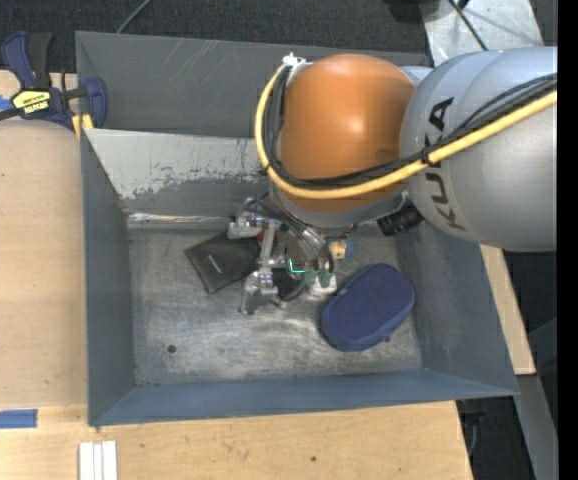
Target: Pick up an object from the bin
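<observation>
The orange cover (pixel 344 118) blocks the bin's (pixel 109 298) far wall from where I stand. The end effector (pixel 289 278) hides the right end of a flat black piece (pixel 214 260). A dark speck (pixel 172 348) is too small to name.

You are looking at a robot lab or test cell, not a home or a shop. A heavy industrial arm (pixel 489 138) lettered KUKA is hanging in from the right over a grey metal bin (pixel 107 298). Its wrist is wearing an orange cover (pixel 344 118), with a yellow cable (pixel 369 186) looping round it. The bin's scuffed floor is carrying a few loose test things: a dark blue oval pad (pixel 367 306) on the right and a flat black piece (pixel 219 261) to its left. Beyond the far rim a thin wire (pixel 159 1) is trailing across a dark mat (pixel 69 3).
</observation>
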Controlling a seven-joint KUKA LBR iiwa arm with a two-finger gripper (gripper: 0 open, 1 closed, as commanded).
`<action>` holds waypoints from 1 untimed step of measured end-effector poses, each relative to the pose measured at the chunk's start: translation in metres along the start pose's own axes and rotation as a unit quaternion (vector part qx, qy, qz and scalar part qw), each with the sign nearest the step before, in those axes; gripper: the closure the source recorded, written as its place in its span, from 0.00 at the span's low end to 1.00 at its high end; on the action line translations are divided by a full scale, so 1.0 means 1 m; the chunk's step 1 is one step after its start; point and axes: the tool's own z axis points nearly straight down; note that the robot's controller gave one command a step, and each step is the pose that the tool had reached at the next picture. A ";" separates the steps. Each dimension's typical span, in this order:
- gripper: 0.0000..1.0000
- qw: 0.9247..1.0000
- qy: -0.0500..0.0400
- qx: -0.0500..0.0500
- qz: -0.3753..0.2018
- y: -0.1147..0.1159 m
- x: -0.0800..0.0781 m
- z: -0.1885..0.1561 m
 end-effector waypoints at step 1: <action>0.00 0.992 -0.004 0.000 -0.125 -0.026 -0.070 0.061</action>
